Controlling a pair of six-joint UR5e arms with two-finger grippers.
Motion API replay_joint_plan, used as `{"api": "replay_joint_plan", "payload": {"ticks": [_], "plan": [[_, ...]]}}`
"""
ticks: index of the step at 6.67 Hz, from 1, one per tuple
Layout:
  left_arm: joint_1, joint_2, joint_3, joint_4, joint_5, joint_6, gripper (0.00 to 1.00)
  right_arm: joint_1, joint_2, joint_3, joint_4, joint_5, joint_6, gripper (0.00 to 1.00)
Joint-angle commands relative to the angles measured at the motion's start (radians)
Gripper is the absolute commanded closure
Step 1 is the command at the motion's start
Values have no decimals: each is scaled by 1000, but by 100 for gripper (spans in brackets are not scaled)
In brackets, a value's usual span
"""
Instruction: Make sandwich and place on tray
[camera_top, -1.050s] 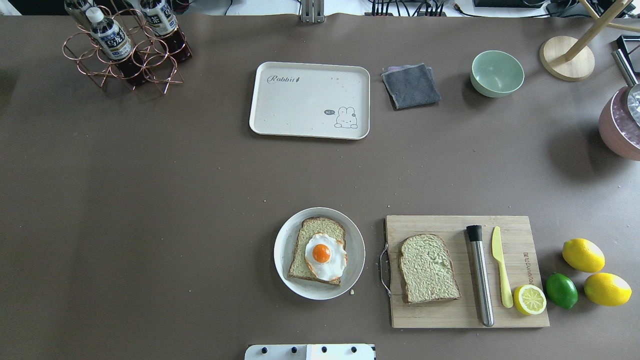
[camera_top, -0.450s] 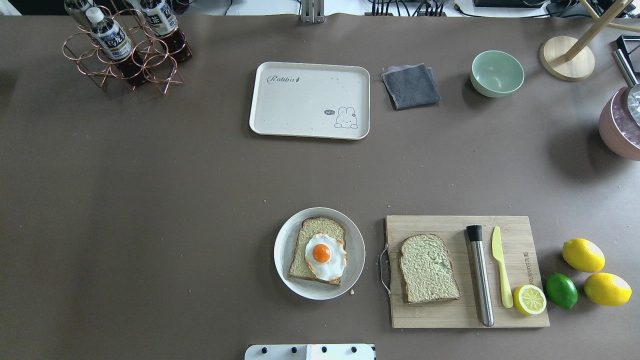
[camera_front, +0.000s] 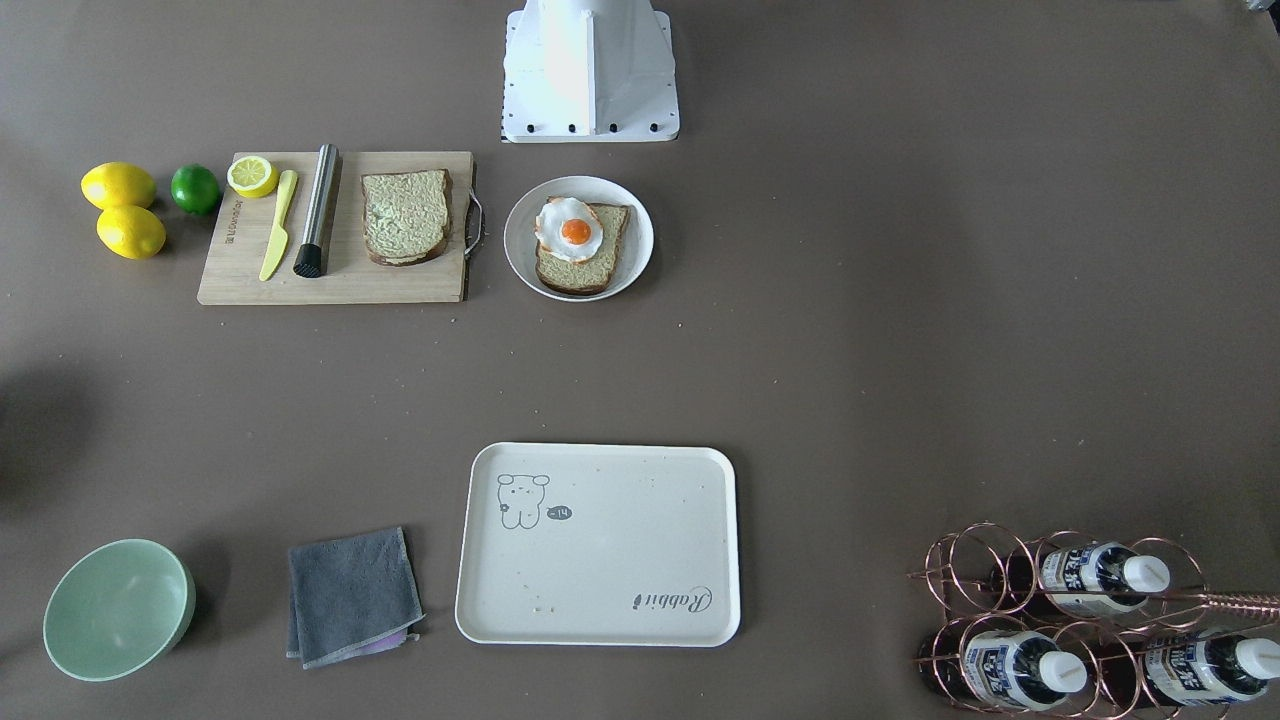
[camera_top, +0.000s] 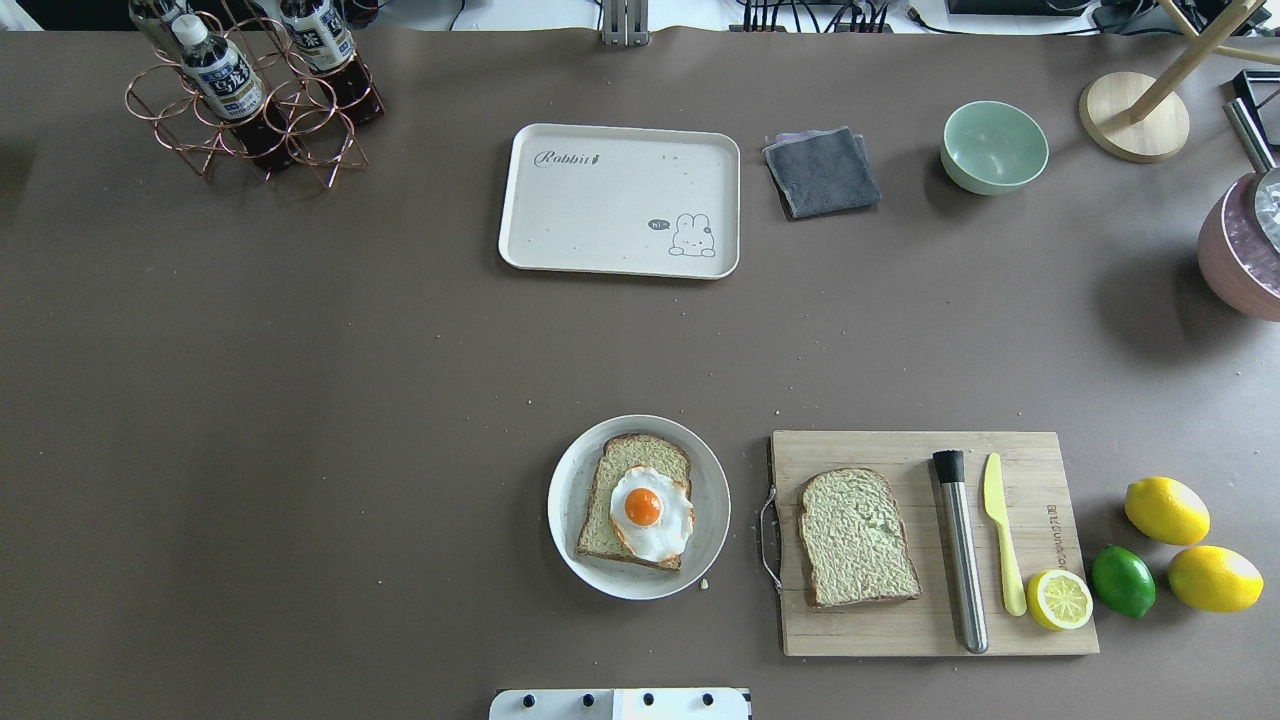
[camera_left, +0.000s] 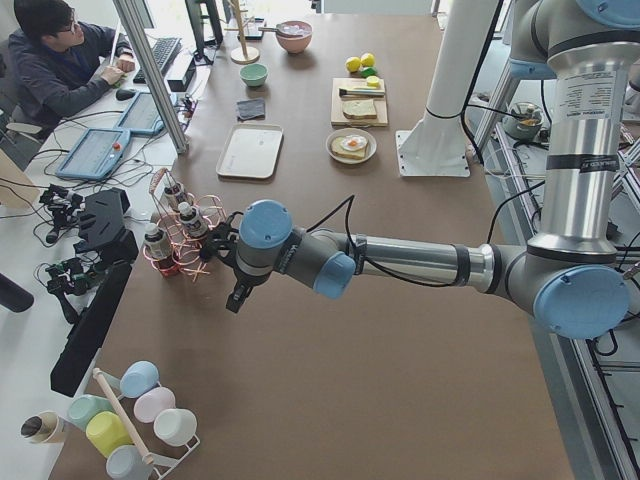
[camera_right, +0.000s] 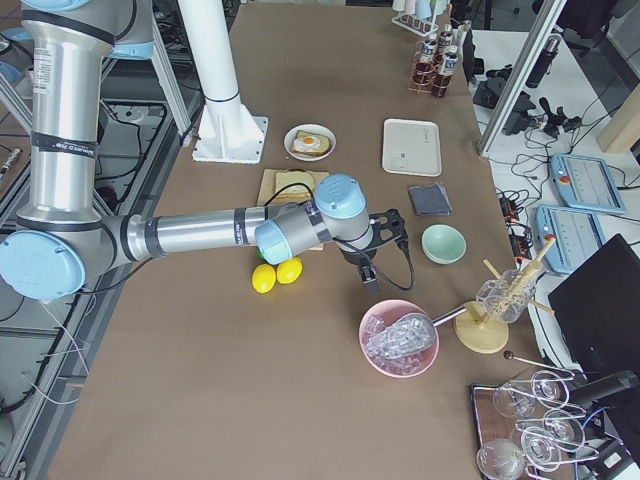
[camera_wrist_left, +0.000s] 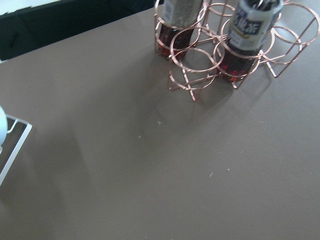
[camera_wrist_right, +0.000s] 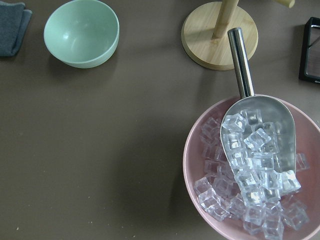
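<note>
One bread slice (camera_top: 625, 470) lies on a round white plate (camera_top: 562, 500) with the fried egg (camera_top: 650, 512) on top. A second bread slice (camera_top: 857, 537) lies bare on the wooden cutting board (camera_top: 880, 630). The cream tray (camera_top: 600, 215) sits at the far middle of the table with nothing on it. My left gripper (camera_left: 232, 300) hovers beside the bottle rack at the table's left end. My right gripper (camera_right: 372, 285) hovers between the green bowl and the pink ice bowl. Both show only in the side views, so I cannot tell whether they are open or shut.
A copper rack with bottles (camera_top: 250, 90) stands far left. A grey cloth (camera_top: 822, 172), a green bowl (camera_top: 993, 146), a wooden stand (camera_top: 1133, 115) and a pink bowl of ice with a scoop (camera_wrist_right: 250, 170) are far right. A muddler (camera_top: 961, 550), a yellow knife (camera_top: 1000, 530) lie on the board, lemons and a lime (camera_top: 1122, 580) near it.
</note>
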Motion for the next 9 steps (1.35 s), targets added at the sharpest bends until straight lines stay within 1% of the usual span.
{"api": "replay_joint_plan", "payload": {"ticks": [1,2,3,4,5,6,7,8,9], "plan": [[95,-3,-37,-36,32,-255,2,-65,8,8,28,27,195,0],[180,-3,-74,-62,104,-436,2,-143,10,8,143,14,389,0],[250,-7,-125,-64,135,-562,2,-213,10,10,290,-7,567,0],[313,-11,-172,-64,176,-688,2,-325,10,32,357,-92,745,0],[385,-14,-217,-64,230,-798,2,-463,7,86,357,-219,879,0],[479,-29,-261,-64,281,-945,2,-563,-13,132,356,-290,943,0],[561,-90,-263,-64,331,-1059,2,-662,-60,192,356,-341,1004,0],[644,-139,-262,-62,420,-1116,2,-802,-108,271,356,-449,1118,0],[690,-182,-249,-56,457,-1154,2,-949,-121,292,356,-581,1202,0]]}}
